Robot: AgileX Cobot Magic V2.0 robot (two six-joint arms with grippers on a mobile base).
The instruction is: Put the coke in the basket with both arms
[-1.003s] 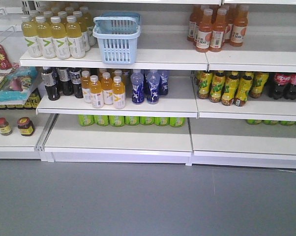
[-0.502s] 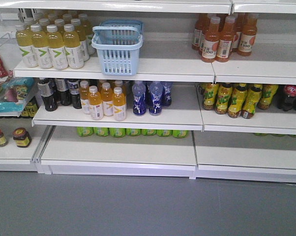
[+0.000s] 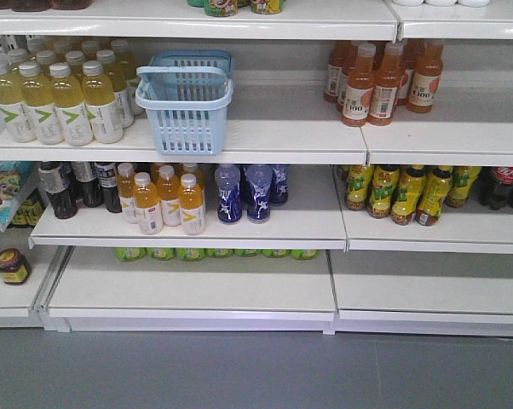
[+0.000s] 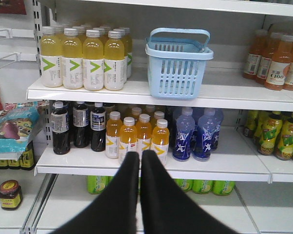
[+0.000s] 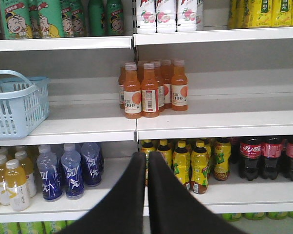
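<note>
Right wrist view shows the coke [image 5: 252, 157] on the middle shelf [image 5: 263, 197], at the right end, red labels facing out, just beside the yellow-green bottles [image 5: 197, 165]. The basket [image 5: 15, 105] stands one shelf up, well apart to the left, w/ its handle raised, so easy to take from above. R tool [image 5: 147, 157] is closed w/ nothing in it; L tool [image 4: 140, 156] the same. I judge no grasp has begun: R for coke, L for basket.

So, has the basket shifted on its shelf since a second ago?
No. The basket sits lower in the front view, but so do the yellow bottles beside it and the shelf under it; the view moved, not the basket.
</note>
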